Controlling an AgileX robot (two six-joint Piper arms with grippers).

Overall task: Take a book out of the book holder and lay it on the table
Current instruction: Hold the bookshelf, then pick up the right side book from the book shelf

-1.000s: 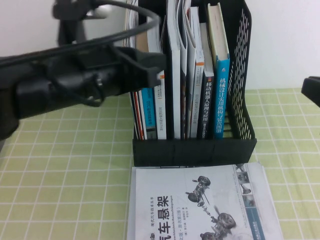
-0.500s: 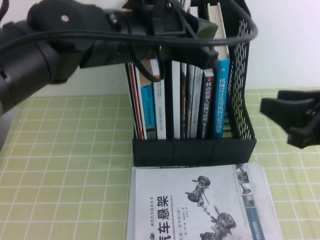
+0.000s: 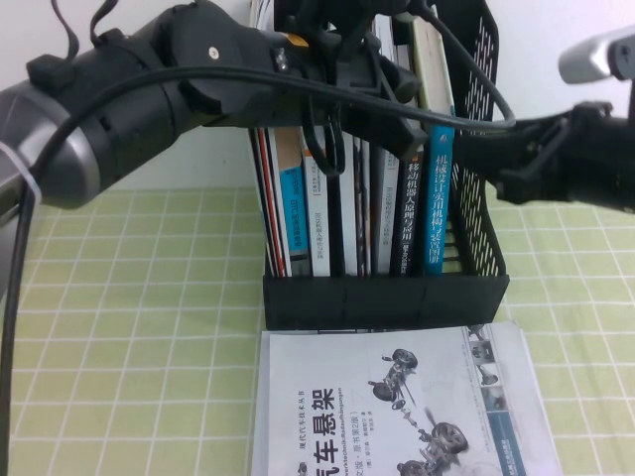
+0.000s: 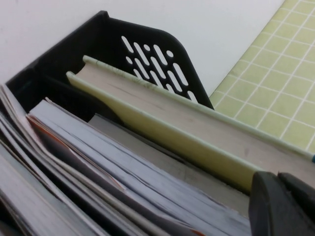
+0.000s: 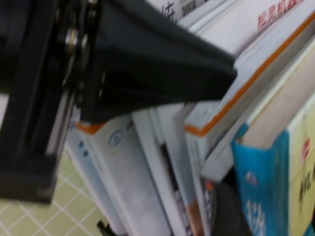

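The book point(image 3: 440, 198), with a blue spine and pale yellow-green covers, stands upright at the right end of the black book holder point(image 3: 387, 297) on the grid-clothed table point(image 3: 119, 347). My left gripper point(image 3: 412, 109) reaches over the tops of the books, shut and empty, just beside the book's top edge point(image 4: 162, 123). In the left wrist view its fingers point(image 4: 275, 206) lie together. My right gripper point(image 3: 476, 159) comes in from the right at the book's spine and is open. In the right wrist view one dark finger point(image 5: 231, 211) shows beside the blue spine point(image 5: 261, 187).
A white book with a car-suspension drawing point(image 3: 397, 407) lies flat in front of the holder. Several other books fill the holder, a black-spined one point(image 3: 410, 208) next to the blue one. The holder's mesh wall point(image 4: 147, 59) stands just right of the book.
My left arm has swung right over the tops of the books. My right gripper has moved in from the right edge, up to the blue book's spine.
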